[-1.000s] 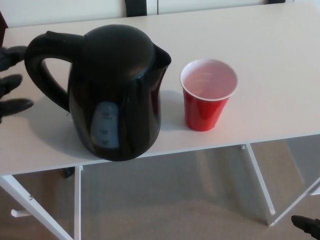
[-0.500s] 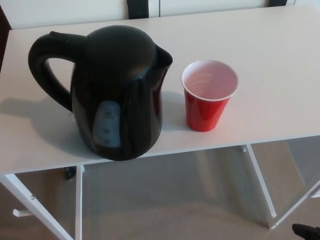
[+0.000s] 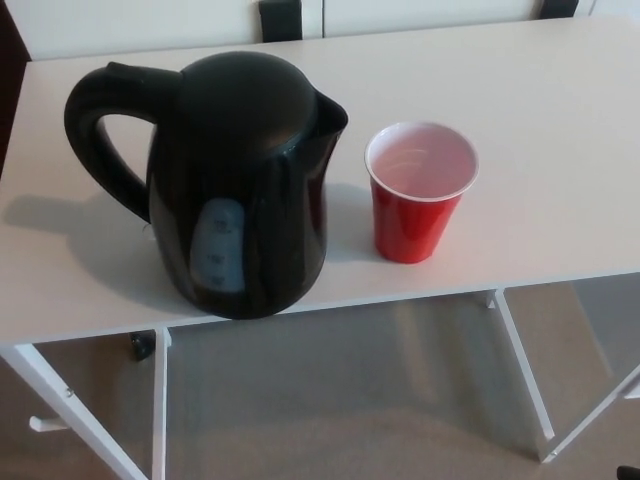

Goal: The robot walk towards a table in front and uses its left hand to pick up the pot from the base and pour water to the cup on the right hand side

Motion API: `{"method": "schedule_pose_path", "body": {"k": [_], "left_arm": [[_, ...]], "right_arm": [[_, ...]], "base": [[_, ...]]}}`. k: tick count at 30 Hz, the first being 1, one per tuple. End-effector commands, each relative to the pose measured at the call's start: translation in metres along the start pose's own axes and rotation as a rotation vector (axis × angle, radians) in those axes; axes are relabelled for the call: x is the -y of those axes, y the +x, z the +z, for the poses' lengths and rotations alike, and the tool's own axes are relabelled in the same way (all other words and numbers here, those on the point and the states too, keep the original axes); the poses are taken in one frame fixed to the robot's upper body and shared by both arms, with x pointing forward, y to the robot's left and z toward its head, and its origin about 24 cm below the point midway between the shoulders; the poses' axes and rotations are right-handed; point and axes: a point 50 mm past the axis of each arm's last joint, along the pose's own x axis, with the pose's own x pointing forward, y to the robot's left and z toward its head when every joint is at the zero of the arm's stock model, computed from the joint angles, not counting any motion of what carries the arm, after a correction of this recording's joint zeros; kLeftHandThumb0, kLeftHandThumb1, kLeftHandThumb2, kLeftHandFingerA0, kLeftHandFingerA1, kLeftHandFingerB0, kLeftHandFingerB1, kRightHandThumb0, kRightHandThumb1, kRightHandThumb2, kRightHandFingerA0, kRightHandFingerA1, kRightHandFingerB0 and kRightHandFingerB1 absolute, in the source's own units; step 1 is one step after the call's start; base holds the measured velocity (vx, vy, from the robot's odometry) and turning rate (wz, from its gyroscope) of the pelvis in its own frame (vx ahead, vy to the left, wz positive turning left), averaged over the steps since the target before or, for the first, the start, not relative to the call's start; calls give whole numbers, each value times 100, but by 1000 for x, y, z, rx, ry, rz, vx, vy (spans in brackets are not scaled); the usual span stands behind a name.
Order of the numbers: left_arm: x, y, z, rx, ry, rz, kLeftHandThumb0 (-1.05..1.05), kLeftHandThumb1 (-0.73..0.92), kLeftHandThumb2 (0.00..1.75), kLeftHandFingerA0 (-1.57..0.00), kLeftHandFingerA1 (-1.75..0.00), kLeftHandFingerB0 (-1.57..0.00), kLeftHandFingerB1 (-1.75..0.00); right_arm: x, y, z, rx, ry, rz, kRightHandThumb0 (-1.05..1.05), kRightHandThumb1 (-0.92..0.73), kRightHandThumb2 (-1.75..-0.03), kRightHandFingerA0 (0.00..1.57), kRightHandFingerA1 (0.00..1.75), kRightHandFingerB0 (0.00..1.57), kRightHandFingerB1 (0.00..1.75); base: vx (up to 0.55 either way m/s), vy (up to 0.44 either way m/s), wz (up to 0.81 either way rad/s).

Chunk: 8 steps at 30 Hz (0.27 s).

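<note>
The black pot stands upright at the white bench's near edge, handle toward the left. Just beside its spout stands the red cup, bare benchtop beyond. Neither robot hand shows.

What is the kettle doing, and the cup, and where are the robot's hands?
Kettle: upright on the table, lid closed, handle to the left, spout toward the cup, nothing holding it.
Cup: upright beside the kettle's spout, not touching it; inside looks white, water cannot be told.
Left hand: not in view.
Right hand: not in view.
</note>
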Motion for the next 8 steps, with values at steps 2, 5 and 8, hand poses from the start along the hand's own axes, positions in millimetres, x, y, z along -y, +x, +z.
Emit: {"method": "schedule_pose_path", "body": {"k": [2,5,8], "left_arm": [[36,41,1,-147,423,13,-57,80,70,-6,-18,-10,-28],[38,46,2,-171,441,47,-57,80,70,-6,-18,-10,-28],[61,68,27,-93,456,50,-59,85,69,-4,-21,-9,-33]], "right_arm": [[23,-1,2,-14,125,-64,-20,-43,-88,39,59,16,49],[23,-1,1,-16,138,-65,-20,-43,-88,39,59,16,49],[24,3,7,-11,151,-83,-30,-61,-59,44,41,29,34]], "base": [[5,0,3],[0,0,0],[0,0,0]]}}
